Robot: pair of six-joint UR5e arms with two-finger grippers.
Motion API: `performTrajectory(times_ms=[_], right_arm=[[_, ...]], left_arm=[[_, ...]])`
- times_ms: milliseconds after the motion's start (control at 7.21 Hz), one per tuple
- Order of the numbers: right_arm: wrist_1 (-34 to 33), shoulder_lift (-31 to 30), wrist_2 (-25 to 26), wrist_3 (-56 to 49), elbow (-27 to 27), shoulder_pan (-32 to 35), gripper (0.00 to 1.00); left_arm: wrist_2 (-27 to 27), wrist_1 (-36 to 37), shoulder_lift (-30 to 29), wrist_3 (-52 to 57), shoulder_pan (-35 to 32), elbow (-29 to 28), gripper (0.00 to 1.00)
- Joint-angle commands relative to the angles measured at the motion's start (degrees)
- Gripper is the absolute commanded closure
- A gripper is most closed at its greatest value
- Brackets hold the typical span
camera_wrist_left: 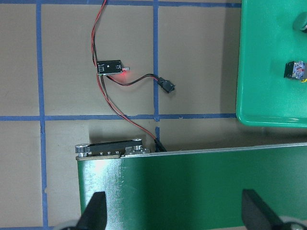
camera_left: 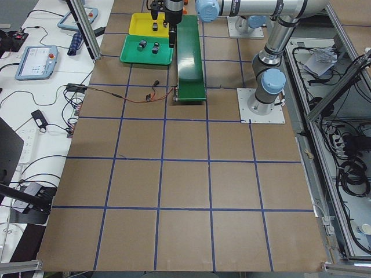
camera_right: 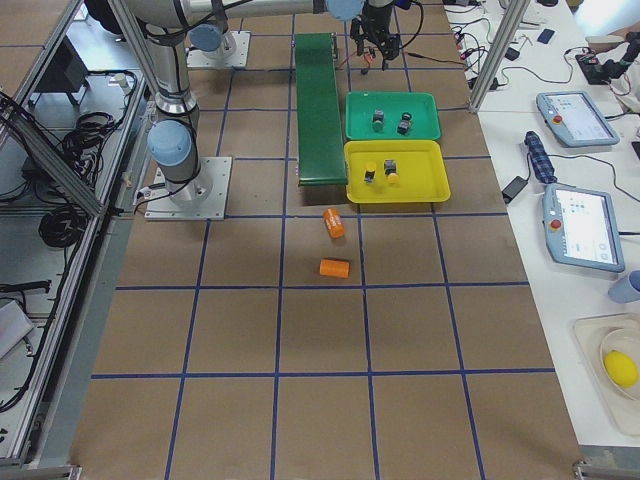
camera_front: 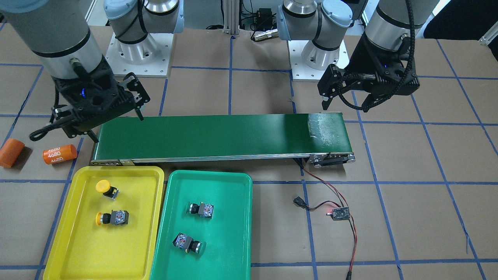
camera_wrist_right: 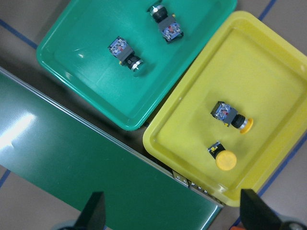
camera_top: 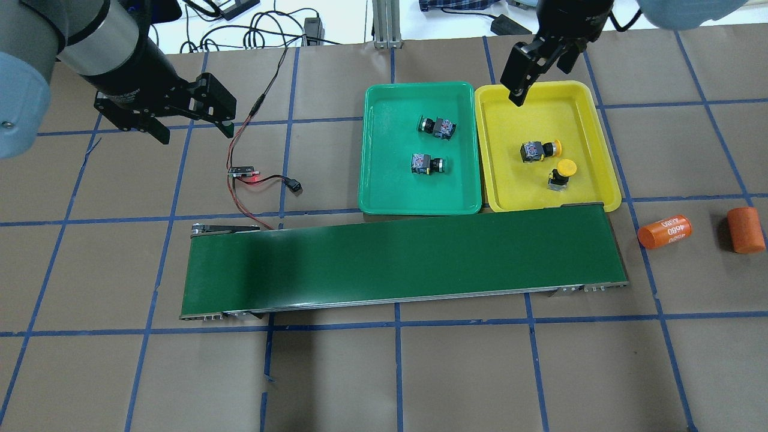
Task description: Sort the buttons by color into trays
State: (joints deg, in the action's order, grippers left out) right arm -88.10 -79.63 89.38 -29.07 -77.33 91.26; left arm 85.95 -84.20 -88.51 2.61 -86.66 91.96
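Note:
Two yellow buttons [camera_front: 106, 188] [camera_front: 112, 217] lie in the yellow tray [camera_front: 78, 249]. Two green buttons [camera_front: 200, 209] [camera_front: 188, 243] lie in the green tray [camera_front: 225, 241] beside it. My right gripper [camera_front: 116, 126] hangs open and empty over the conveyor end near the yellow tray; its wrist view looks down on both trays [camera_wrist_right: 86, 81] [camera_wrist_right: 268, 72]. Far from the trays, my left gripper [camera_front: 345, 105] is open and empty above the conveyor's other end. From overhead, the left gripper [camera_top: 195, 133] and right gripper [camera_top: 537, 75] both hold nothing.
A long dark-green conveyor belt [camera_front: 218, 136] runs alongside the trays, with nothing on it. Two orange cylinders [camera_front: 59, 154] [camera_front: 11, 152] lie on the table past the yellow tray. A small circuit board [camera_front: 338, 213] with red and black wires lies near the conveyor's other end.

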Motion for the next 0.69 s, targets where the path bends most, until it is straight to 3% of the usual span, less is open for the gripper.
performTrajectory(times_ms=[0, 139, 277, 416, 554], right_arm=[[1.36, -1.04, 0.27, 7.08, -2.89, -1.87, 0.00], [1.18, -2.62, 0.53, 7.62, -5.96, -1.87, 0.00], [-5.53, -2.98, 2.10, 7.19, -7.56, -1.96, 0.00], [-7.77, -3.24, 1.68, 7.97, -8.36, -1.96, 0.00], [-4.66, -3.77, 1.50, 11.63, -8.36, -2.05, 0.00]], left_arm=[[0.01, 0.00, 0.01, 0.03, 0.00, 0.06, 0.00], [0.01, 0.00, 0.01, -0.06, 0.00, -0.02, 0.00], [0.01, 0.00, 0.01, 0.03, 0.00, -0.02, 0.00], [0.01, 0.00, 0.01, 0.03, 0.00, -0.02, 0.00], [0.01, 0.00, 0.01, 0.03, 0.00, -0.02, 0.00]])
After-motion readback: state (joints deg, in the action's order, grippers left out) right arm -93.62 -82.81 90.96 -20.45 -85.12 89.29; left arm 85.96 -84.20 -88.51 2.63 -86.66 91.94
